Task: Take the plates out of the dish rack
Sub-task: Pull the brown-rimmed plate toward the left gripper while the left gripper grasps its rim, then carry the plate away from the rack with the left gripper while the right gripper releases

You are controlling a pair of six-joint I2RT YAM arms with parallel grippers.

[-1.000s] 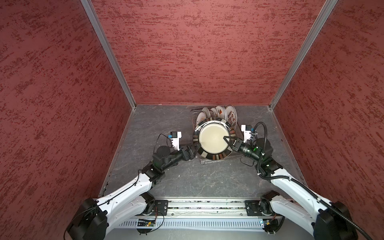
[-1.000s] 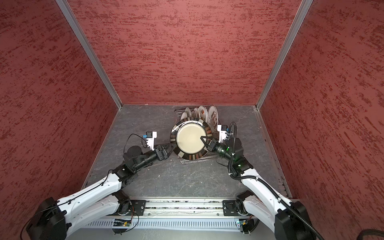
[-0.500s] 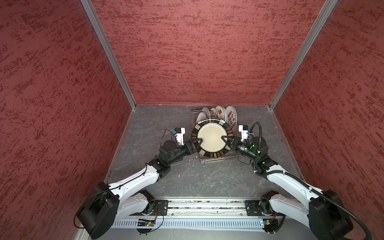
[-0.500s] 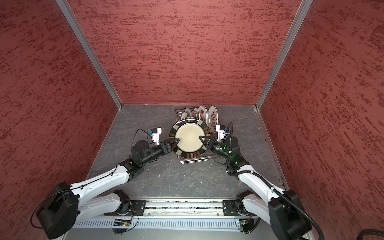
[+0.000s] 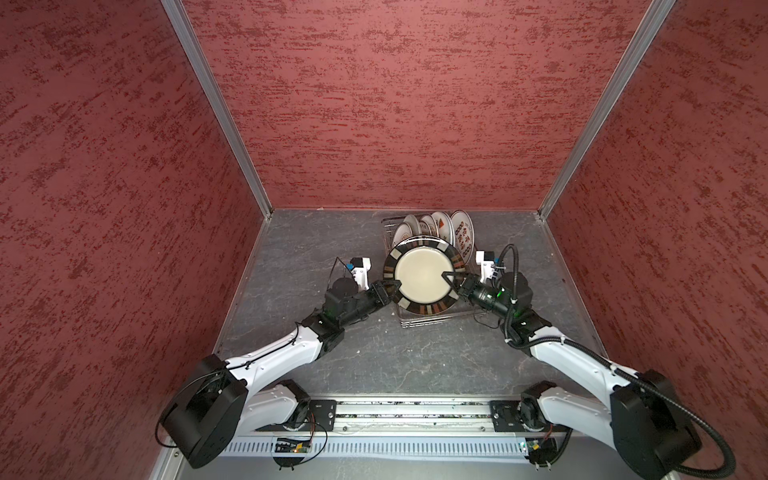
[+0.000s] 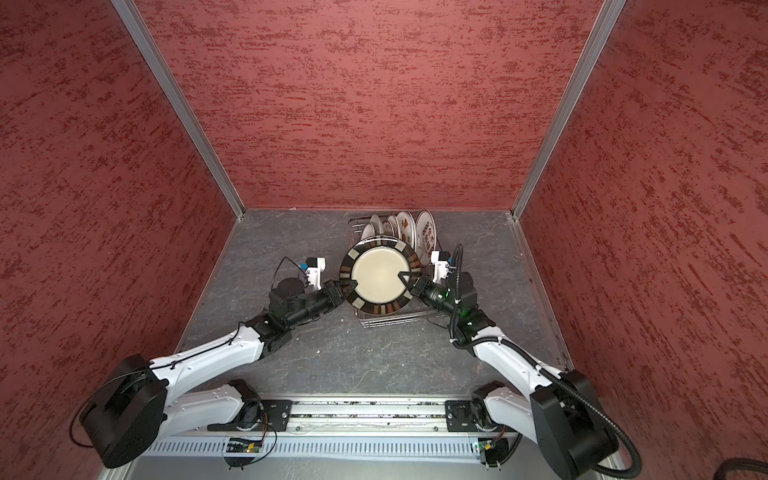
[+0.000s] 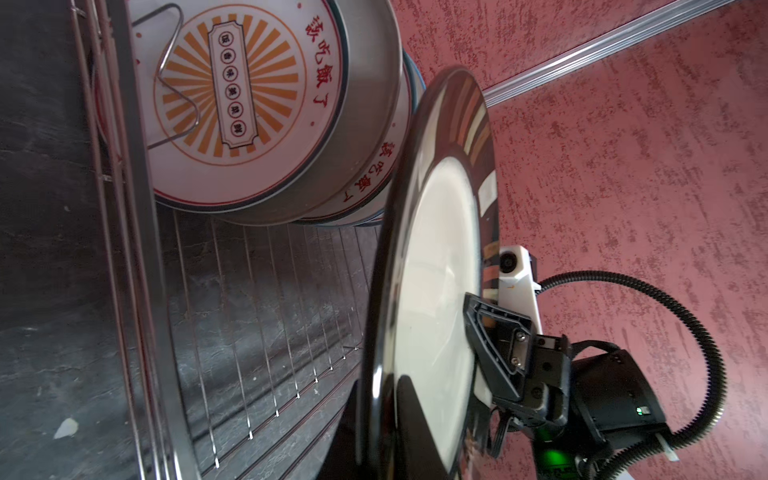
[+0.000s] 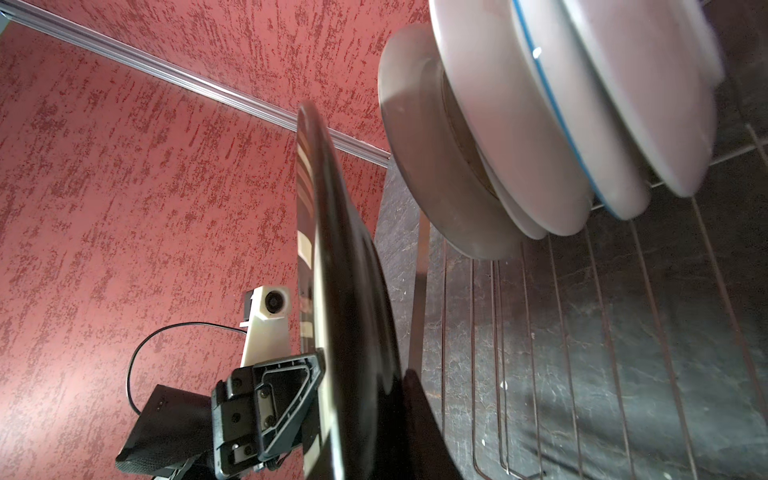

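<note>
Left jaws have just pinched the big striped plate (image 5: 424, 275), across from the gripping right jaws; it is already above the dish rack (image 5: 428, 322).

Both arms reach forward from their bases and converge toward the middle. The left arm (image 5: 282, 361) stretches diagonally inward, its white link low and its black wrist angled toward the centre. The left pincer (image 5: 392, 286) is closed on the left rim of the striped-rim plate (image 5: 419, 274); in the right wrist view, one finger (image 8: 286, 386) lies flat against the plate's front face. The right arm (image 5: 573, 361) mirrors this pose, elbow bent, with its cable looping over the wrist. The right pincer (image 5: 451, 279) is clamped on the plate's opposite rim, and one finger (image 7: 494, 332) presses on the front face in the left wrist view. The plate is held tilted, face up, between the two pincers.
</note>
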